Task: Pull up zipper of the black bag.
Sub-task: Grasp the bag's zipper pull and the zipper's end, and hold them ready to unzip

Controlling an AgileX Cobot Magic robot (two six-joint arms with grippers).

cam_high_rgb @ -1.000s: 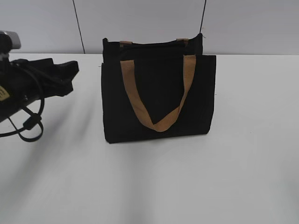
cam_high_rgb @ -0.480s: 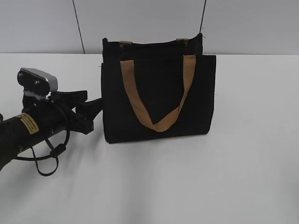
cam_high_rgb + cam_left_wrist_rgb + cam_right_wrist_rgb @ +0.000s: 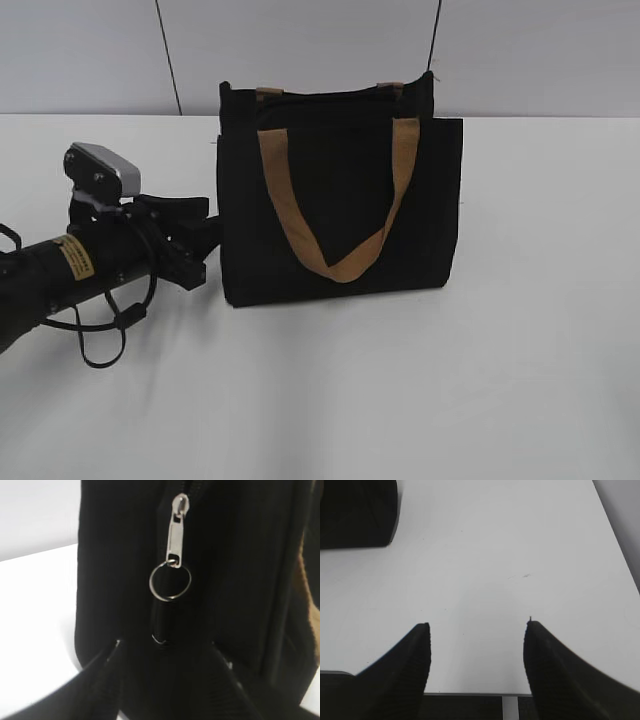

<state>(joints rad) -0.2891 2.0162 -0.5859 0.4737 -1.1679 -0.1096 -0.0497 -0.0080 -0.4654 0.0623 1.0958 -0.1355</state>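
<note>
The black bag point(image 3: 340, 215) stands upright on the white table, its tan handle hanging down the front. My left gripper point(image 3: 207, 237) is at the bag's left end, low down. In the left wrist view the zipper point(image 3: 177, 530) is a silver pull tab on the black zip line of the bag point(image 3: 235, 580), with a thin metal ring point(image 3: 170, 581) hanging from it. My left gripper point(image 3: 166, 645) is open, its dark fingers spread just below the ring, not holding it. My right gripper point(image 3: 477, 630) is open and empty over bare table.
The white table point(image 3: 520, 350) runs wide in front and to the right of the bag. A corner of the bag point(image 3: 355, 515) shows at the top left of the right wrist view. The table's front edge point(image 3: 470, 694) lies under the right gripper.
My left arm has come down and moved right, from the far left edge up to the bag's left end. The bag has not moved.
</note>
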